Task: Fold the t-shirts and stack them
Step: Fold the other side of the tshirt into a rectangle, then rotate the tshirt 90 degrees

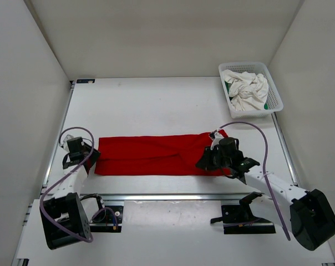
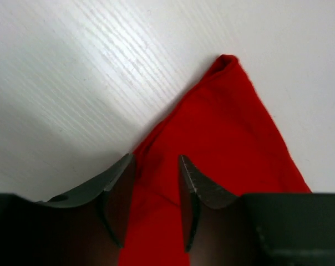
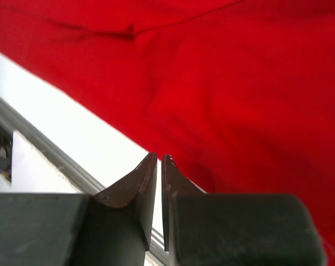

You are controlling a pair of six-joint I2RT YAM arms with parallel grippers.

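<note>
White bench [image 1: 156, 100], toward its near edge: red shirt [image 1: 151, 155] lies as a long folded strip. Left end effector [image 2: 155, 157], jaws apart, straddles its left corner; right end effector [image 3: 159, 157], nearly closed, meets its right end, likely for the next fold.

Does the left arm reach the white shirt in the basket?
Probably not. The white shirt lies in the basket in the far right corner; the left gripper sits at the red shirt's left end, on the opposite side.
</note>
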